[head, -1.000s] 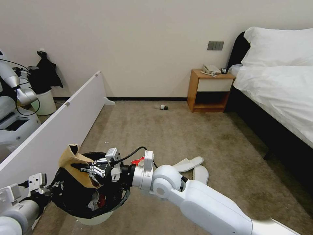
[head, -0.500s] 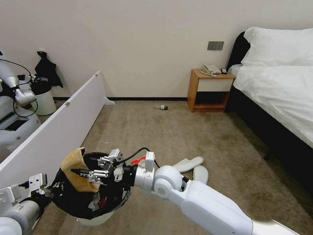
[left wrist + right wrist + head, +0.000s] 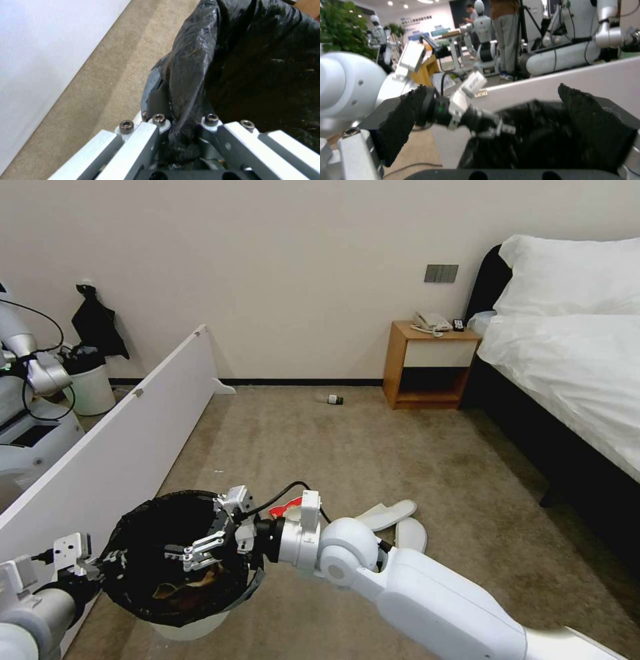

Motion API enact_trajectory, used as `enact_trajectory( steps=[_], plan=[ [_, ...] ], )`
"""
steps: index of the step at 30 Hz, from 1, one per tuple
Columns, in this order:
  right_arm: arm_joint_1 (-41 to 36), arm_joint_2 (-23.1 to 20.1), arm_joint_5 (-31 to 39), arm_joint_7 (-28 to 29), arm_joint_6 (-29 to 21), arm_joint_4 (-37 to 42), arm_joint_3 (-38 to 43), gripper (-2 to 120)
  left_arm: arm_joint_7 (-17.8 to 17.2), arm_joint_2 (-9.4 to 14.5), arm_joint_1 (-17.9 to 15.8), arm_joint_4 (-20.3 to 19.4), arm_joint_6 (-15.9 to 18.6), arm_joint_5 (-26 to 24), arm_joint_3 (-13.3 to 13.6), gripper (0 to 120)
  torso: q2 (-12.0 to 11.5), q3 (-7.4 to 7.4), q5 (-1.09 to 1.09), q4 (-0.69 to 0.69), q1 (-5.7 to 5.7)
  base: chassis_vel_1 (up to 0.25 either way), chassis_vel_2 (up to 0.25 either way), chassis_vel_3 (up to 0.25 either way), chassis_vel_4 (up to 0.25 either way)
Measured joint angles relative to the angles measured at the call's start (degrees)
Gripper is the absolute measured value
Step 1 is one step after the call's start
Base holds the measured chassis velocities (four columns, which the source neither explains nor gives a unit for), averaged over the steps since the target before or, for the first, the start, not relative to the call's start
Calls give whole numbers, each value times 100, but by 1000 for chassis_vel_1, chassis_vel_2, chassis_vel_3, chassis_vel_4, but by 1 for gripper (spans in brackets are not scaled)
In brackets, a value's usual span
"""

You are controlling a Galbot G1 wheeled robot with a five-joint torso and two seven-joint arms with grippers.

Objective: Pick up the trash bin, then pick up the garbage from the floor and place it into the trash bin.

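Right gripper (image 3: pixel 200 550) fingers are spread, empty, over the bin (image 3: pixel 175 560); the cardboard (image 3: pixel 190 585) lies inside. Left gripper (image 3: pixel 181 127) clamps the rim. Retract to the right, clear of the liner, bin held level.

The trash bin (image 3: pixel 190 628) was white, lined with a glossy black bag (image 3: pixel 143 567) folded over its rim. A brown scrap of cardboard (image 3: pixel 193 585) lay inside against the black. The carpet (image 3: pixel 347 460) was plain beige-brown. Two slippers (image 3: pixel 393 517) on it were white, and a packet (image 3: pixel 288 506) beside them showed red and white. A small bottle (image 3: pixel 335 399) had a dark cap. The right gripper (image 3: pixel 200 543) was silver and black on a white arm; the left gripper (image 3: pixel 181 125) had pale grey fingers (image 3: pixel 140 140) with dark screws. The nightstand (image 3: pixel 430 367) was orange-brown wood, the bed (image 3: pixel 573 347) white on a black frame.
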Motion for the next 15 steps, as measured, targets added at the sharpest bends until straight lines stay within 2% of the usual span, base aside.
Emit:
enact_trajectory(
  steps=[9,15],
  plan=[
    [-113,-453,53,68,-46,228,89,100,-11,-12,-11,-18,0,-8,-3,4,0,0,0,1,0,0,0,0,0],
    [-347,-501,0,248,-40,315,733,100,-14,-30,-8,-17,0,5,-27,4,0,0,1,1,0,0,0,0,0]
  ],
)
